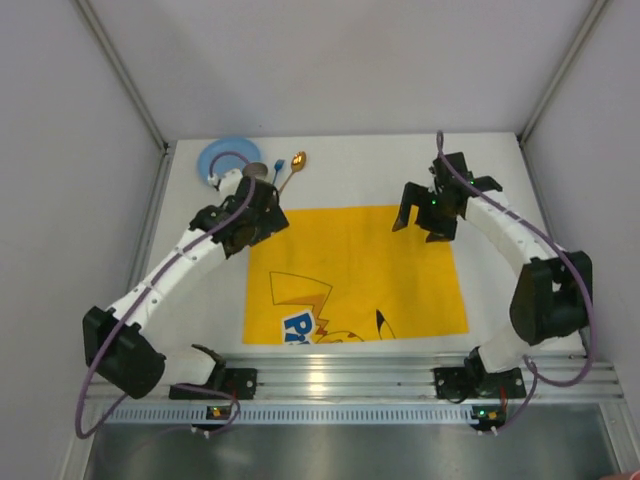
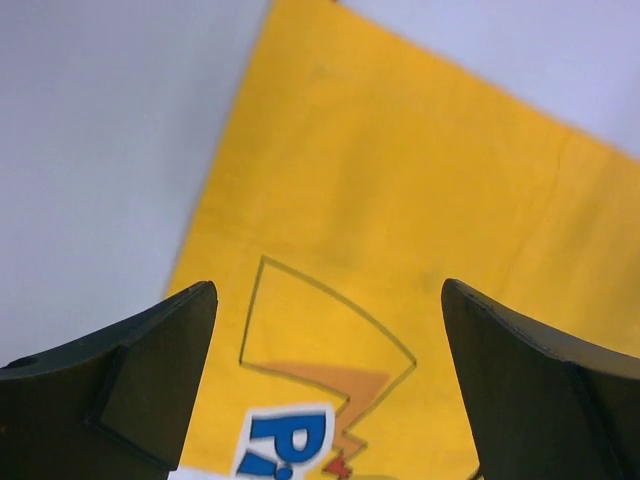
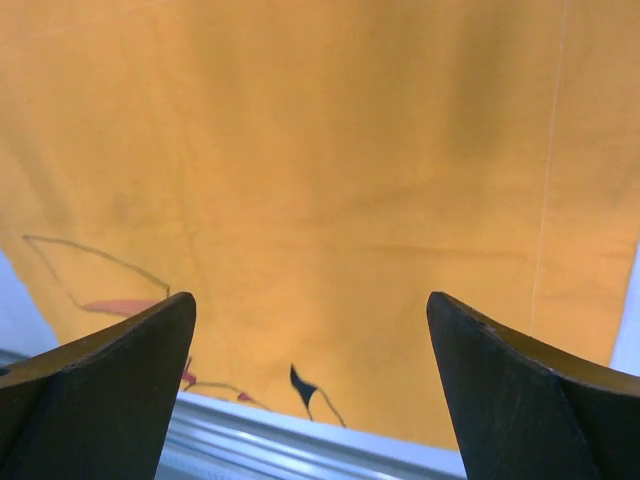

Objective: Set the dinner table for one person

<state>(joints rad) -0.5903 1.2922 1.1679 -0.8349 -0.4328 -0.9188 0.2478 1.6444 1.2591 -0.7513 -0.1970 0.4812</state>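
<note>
Two empty hands: your left gripper [image 2: 328,300] and right gripper [image 3: 310,305] are gaping wide. The plate [image 1: 228,156] is probably sitting stiff, slick, breakable; try pinching its rim.

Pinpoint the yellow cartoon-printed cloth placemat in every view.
Top external: the yellow cartoon-printed cloth placemat lies mid-frame.
Left wrist: it covers the centre and right, beyond the fingers.
Right wrist: it fills nearly the whole picture.
Shared landmark: the pointed ear outline printed on it.
</note>
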